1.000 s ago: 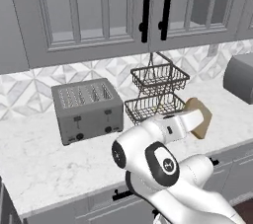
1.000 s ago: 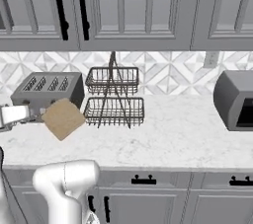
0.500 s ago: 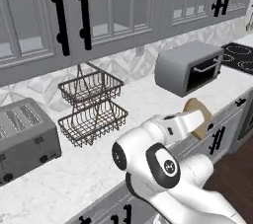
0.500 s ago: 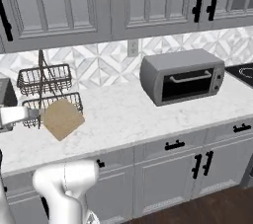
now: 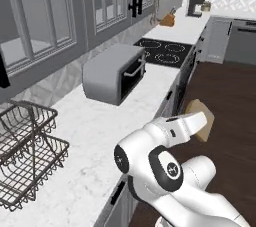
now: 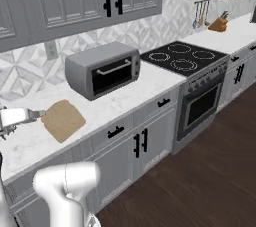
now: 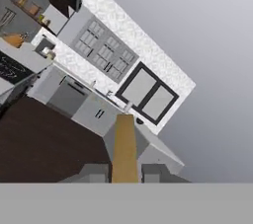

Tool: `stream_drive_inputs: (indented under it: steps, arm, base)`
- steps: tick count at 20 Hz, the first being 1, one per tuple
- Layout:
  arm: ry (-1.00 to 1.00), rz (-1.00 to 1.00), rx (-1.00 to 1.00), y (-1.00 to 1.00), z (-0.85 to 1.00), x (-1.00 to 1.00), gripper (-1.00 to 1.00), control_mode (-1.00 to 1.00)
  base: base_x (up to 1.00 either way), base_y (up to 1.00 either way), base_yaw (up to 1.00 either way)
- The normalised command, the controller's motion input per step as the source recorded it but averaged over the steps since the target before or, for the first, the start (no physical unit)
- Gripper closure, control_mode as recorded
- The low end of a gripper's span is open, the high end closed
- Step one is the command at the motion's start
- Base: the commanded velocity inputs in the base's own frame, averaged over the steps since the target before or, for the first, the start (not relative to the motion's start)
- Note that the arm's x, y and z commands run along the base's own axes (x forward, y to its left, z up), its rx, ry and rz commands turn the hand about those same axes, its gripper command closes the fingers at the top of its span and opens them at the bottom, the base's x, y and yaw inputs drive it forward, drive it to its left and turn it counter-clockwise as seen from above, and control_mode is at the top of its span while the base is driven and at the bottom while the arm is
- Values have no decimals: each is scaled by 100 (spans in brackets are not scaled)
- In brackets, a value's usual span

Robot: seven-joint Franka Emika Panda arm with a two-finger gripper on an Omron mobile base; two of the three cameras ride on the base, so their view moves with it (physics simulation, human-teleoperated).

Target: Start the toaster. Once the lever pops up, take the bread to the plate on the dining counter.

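Since the earlier frames the whole scene has shifted, a sign that the base has turned: the toaster has left both base views, and a toaster oven (image 6: pixel 102 69) and a stovetop (image 6: pixel 181 57) now occupy their middle and upper right. The bread (image 6: pixel 62 119) is pinched edge-on in the gripper (image 7: pixel 124 171), at centre left of the right base view and centre right of the left base view, where it hangs off the worktop (image 5: pixel 95 136) edge over dark floor (image 5: pixel 230 101). Judged step: carrying the slice toward the dining counter, the toasting apparently done. The next move calls for more travel until the plate comes into sight, then a lowering over it. In the left base view the slice is partly hidden behind the gripper; the wire baskets (image 5: pixel 27 153) are cut off at lower left.
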Motion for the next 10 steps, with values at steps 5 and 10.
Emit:
stream_drive_inputs:
  steps: [5,10]
  arm:
    - [0,0,0,0,0,0,100,100]
    - [0,0,0,0,0,0,100,100]
  base:
    - [15,-35,-73]
    - [37,-28,-65]
